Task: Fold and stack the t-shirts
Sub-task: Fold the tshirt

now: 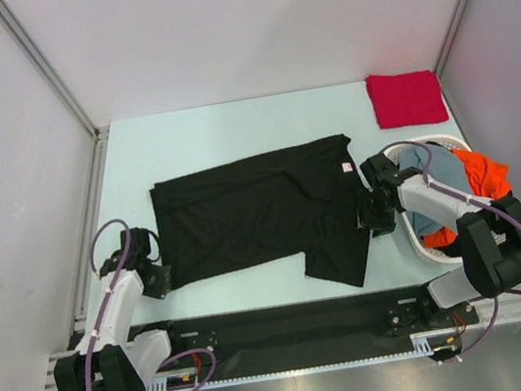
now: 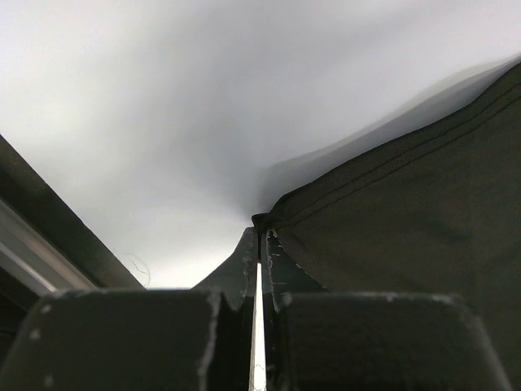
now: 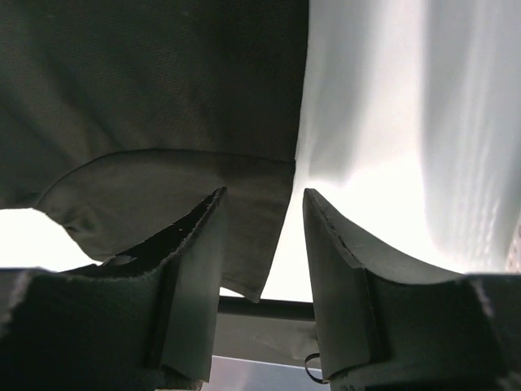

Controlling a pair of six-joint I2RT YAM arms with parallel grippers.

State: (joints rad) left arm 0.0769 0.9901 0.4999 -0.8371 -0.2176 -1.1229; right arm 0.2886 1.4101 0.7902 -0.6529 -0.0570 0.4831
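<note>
Black t-shirt (image 1: 244, 218) lies spread flat across the middle of the pale bench (image 1: 230, 126) on my overhead feed. It is turned sideways, with the collar and small white neck label (image 1: 346, 167) toward the right and the hem toward the left. One sleeve reaches toward the near edge.

At the shirt's near left corner, the left arm (image 1: 118, 297) is bent low to the bench. My left wrist camera shows the left jaws closed, their dark fingers (image 2: 122, 342) pressed together with only a sliver of light between them. They are pinching the very corner of the stitched hem (image 2: 391, 163). The rest of the cloth runs off to the right of that view, lying on the bench.

At the shirt's right side, on the near side of the collar, the right arm (image 1: 434, 198) reaches in from beside the white basket (image 1: 442, 139). On my right wrist camera the right jaws stand open, astride the shirt's edge. One finger (image 3: 195, 269) sits over the flat black sleeve, the other (image 3: 342, 269) over bare bench. I cannot tell whether either finger touches the cloth.

The basket sits at the right of the bench and holds a bundled grey-blue t-shirt (image 1: 440, 172) and an orange t-shirt (image 1: 483, 172), the orange one spilling over the rim on the right.

A red t-shirt (image 1: 406, 97), folded to a neat square, lies in the far right corner, just beyond the basket and well apart from the black one.
</note>
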